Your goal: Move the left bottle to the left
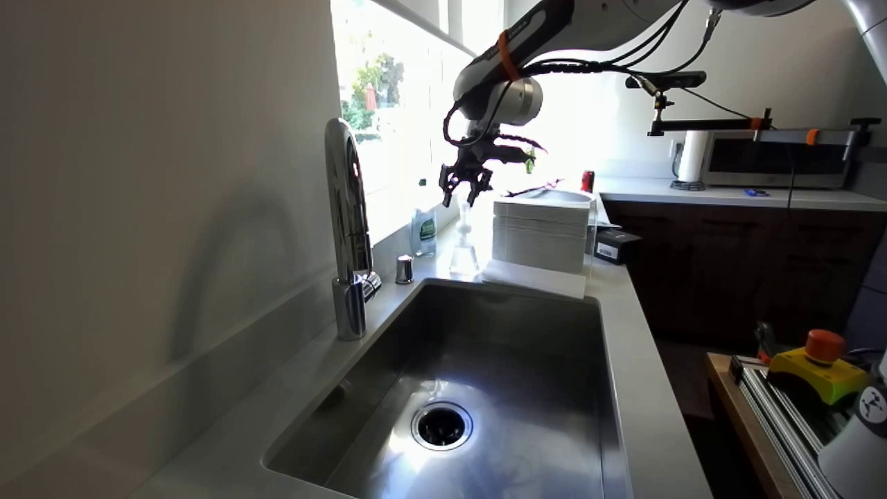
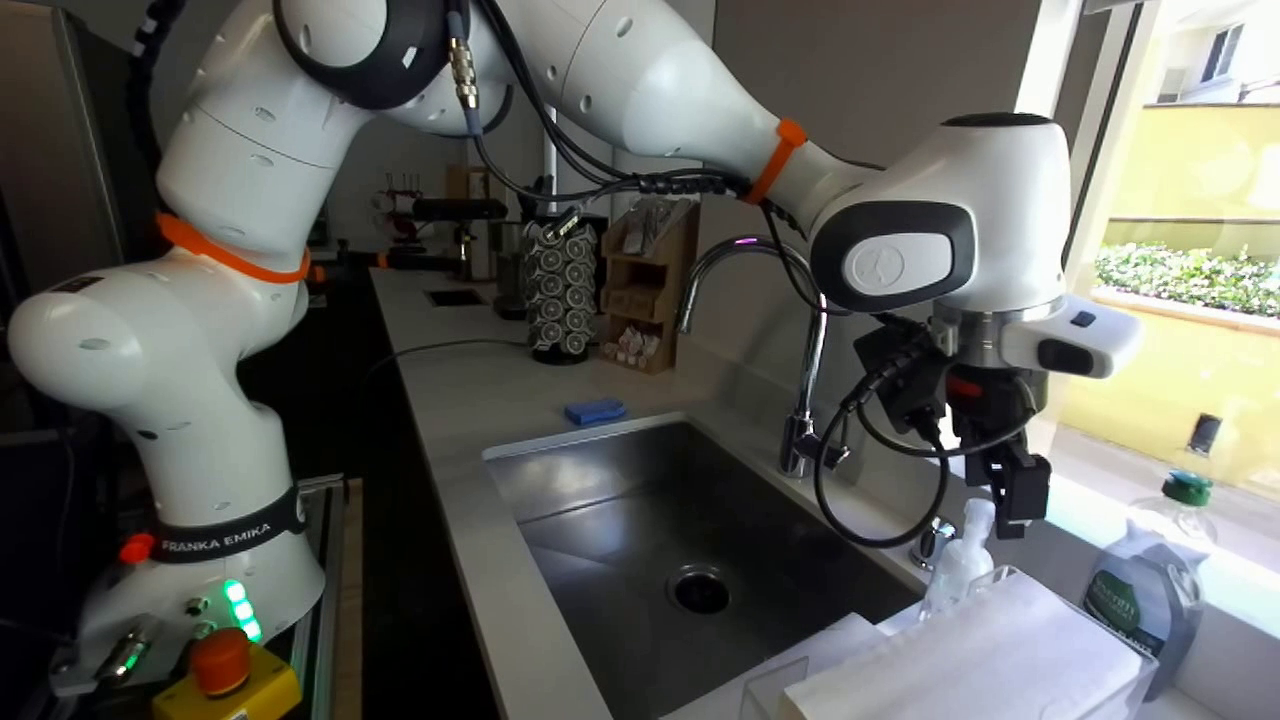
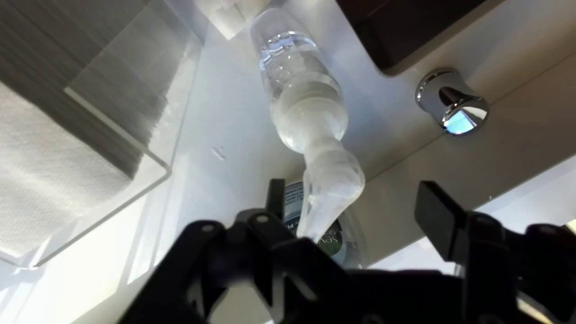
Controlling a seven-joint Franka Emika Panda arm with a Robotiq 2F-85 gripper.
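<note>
Plainly unclenched — black gripper (image 1: pixel 459 201), jaws spread near a clear pump bottle (image 3: pixel 309 99), green-capped bottle (image 2: pixel 1155 592) by the window (image 1: pixel 416 104), steel sink (image 1: pixel 520 388).

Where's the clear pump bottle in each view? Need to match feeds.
In an exterior view: pump bottle, near centre.
In an exterior view: pump bottle, lower right.
In the wrist view: pump bottle, near top to below centre.
Shared landmark: chrome knob, left of the pump bottle in both exterior views, right of it in the wrist view.
</note>
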